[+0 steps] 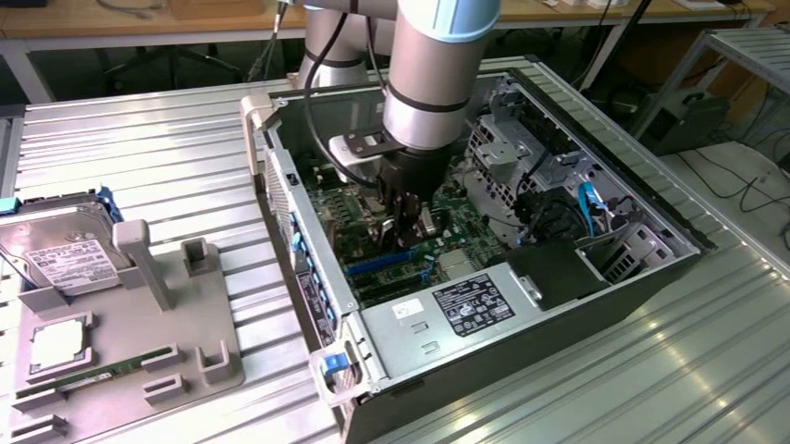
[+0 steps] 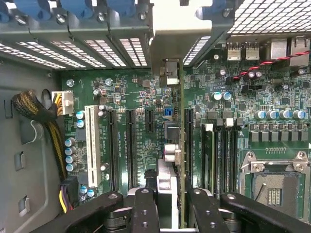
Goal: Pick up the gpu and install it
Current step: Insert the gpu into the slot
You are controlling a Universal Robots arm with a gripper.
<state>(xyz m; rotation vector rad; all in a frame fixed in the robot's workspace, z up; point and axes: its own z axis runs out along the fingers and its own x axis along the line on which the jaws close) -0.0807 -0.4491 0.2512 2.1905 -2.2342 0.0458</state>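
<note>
Inspecting the open computer case (image 1: 287, 199), we find the arm's gripper (image 1: 408, 211) lowered inside it, close above the motherboard (image 1: 370, 248). The case lies on its side on a ribbed metal table (image 1: 148, 129). This turns the board face up and lets the arm work straight down.

In the wrist view the two black fingers (image 2: 146, 211) are drawn in to a narrow gap, and the gpu (image 2: 181, 126) stands clamped between them. We see the card edge-on, as a thin line running away from the gripper. Its silver bracket (image 2: 176, 43) is at the far end, against the rear wall of the case beside the blue slot clips (image 2: 34, 8). We judge that the card is held upright so that its connector edge faces the board and its bracket meets a rear opening.

The card's line runs alongside one of the long black expansion slots (image 2: 188, 145). The white PCI slot (image 2: 91, 145) is on one side, and the memory slots (image 2: 221, 150) and empty CPU socket (image 2: 274, 187) are on the other. We cannot tell whether the connector edge is in the slot or just above it.

At the exterior view's left, well apart from the case, a grey fixture tray (image 1: 173, 342) holds a hard drive (image 1: 68, 259). We rate the pick-up as done and the installing as under way.
</note>
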